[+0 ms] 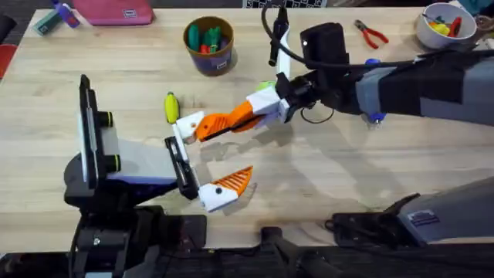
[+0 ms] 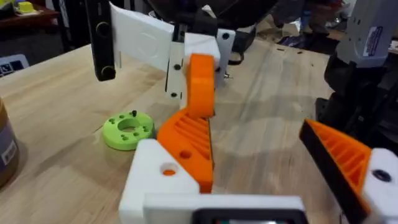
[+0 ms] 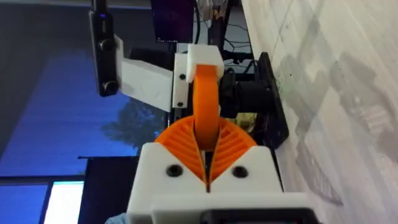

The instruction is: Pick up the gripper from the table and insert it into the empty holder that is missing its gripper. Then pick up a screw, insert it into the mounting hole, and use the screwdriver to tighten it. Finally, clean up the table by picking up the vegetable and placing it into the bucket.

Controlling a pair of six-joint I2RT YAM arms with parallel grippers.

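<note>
Now, left gripper: near left of the light wooden table, fingers spread wide apart, nothing between them.
Near finger: white block topped with an orange ribbed wedge.
Vegetable: small yellow oblong toy vegetable with a green end, lying on the table just left of the far finger, apart from it.
Holder: plain white angular plastic block, the far finger of the left gripper.
Bucket: round dark blue cup with a tan rim, green and red items inside, far side, well behind the vegetable.
Gripper: small orange plastic wedge-shaped finger, its left end touching the holder; can't tell if fully seated.
Green round disc: flat on the table beyond the holder.
Right gripper: reaching in from the right, orange ribbed pads pinching the orange finger.
White bowl: far right corner, yellow items inside.
</note>
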